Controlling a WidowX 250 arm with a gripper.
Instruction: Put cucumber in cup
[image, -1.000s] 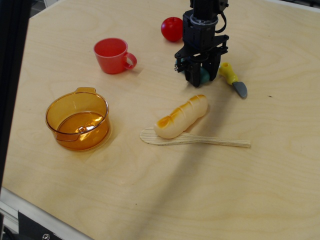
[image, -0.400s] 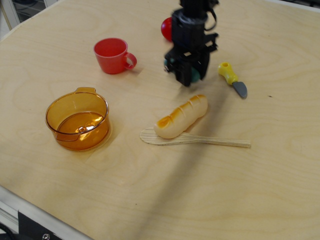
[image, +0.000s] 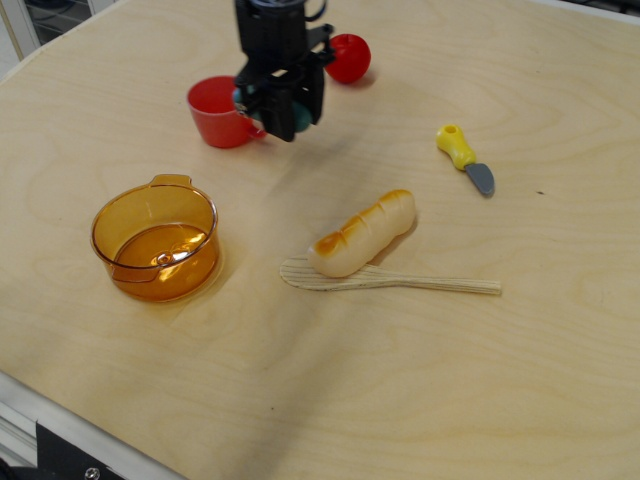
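My black gripper (image: 282, 118) is shut on the teal-green cucumber (image: 299, 118), of which only a bit shows between the fingers. It hangs in the air just right of the red cup (image: 218, 110), covering the cup's handle side. The cup stands upright on the wooden table at the upper left, and its inside looks empty.
A red tomato (image: 349, 57) lies behind the gripper. A translucent orange pot (image: 156, 240) stands at the left. A tan bread loaf (image: 362, 233) rests on a wooden spatula (image: 400, 279) in the middle. A yellow-handled knife (image: 464, 158) lies at the right.
The gripper has lifted the cucumber from beside the knife and carried it left, from the table's middle to right beside the cup. Nothing else has moved.
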